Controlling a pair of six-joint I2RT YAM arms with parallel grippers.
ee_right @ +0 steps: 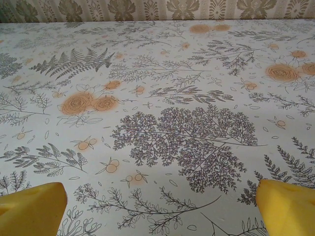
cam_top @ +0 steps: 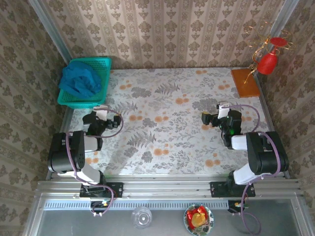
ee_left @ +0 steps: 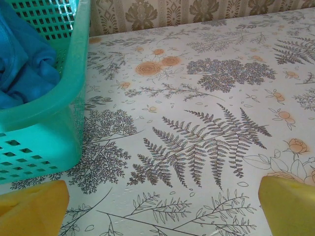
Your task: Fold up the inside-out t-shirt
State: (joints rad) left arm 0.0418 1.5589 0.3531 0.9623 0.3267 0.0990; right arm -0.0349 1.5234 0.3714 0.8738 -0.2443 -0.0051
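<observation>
The inside-out t-shirt (cam_top: 78,81) is a crumpled teal-blue heap inside a teal-green mesh basket (cam_top: 84,103) at the table's far left corner. In the left wrist view the shirt (ee_left: 19,64) bulges over the basket's rim (ee_left: 59,108) at the upper left. My left gripper (cam_top: 102,114) hovers just in front of the basket, open, its yellow fingertips (ee_left: 32,209) spread wide over bare tablecloth with nothing between them (ee_left: 162,216). My right gripper (cam_top: 216,114) is on the right side of the table, far from the shirt, also open and empty (ee_right: 160,216).
A flowered tablecloth (cam_top: 167,123) covers the table, with wallpapered walls on three sides. A brown board (cam_top: 245,82) lies at the far right corner, with a red ornament (cam_top: 268,61) beside it. A glass (cam_top: 141,216) and a bowl (cam_top: 198,219) sit below the front rail.
</observation>
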